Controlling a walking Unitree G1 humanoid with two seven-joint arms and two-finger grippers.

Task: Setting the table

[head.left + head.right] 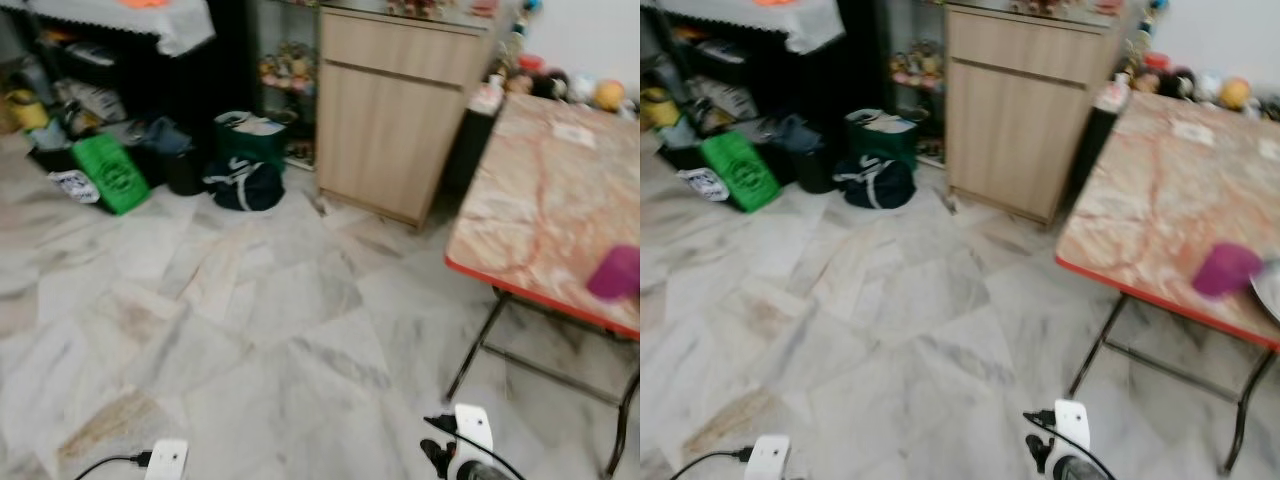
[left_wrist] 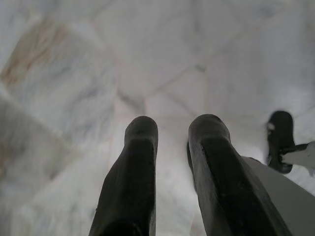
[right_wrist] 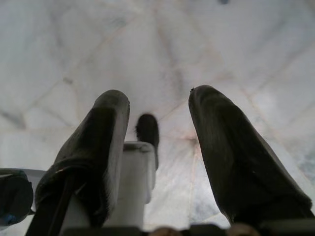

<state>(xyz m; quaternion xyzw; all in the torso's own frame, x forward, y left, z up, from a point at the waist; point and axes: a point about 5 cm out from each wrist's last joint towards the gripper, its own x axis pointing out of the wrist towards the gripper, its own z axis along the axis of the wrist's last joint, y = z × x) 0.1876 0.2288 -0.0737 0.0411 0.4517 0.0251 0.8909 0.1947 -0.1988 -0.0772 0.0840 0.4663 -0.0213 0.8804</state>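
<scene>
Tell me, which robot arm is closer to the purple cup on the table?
Right. The right gripper hangs over the floor on the table's side of the robot, below the purple cup; the left gripper hangs farther away.

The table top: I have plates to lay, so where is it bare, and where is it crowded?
The table is bare across its marbled middle, between the red near edge and the far end. The purple cup and a plate rim take the near right corner. Toys and balls crowd the space beyond the far end by the wall.
</scene>
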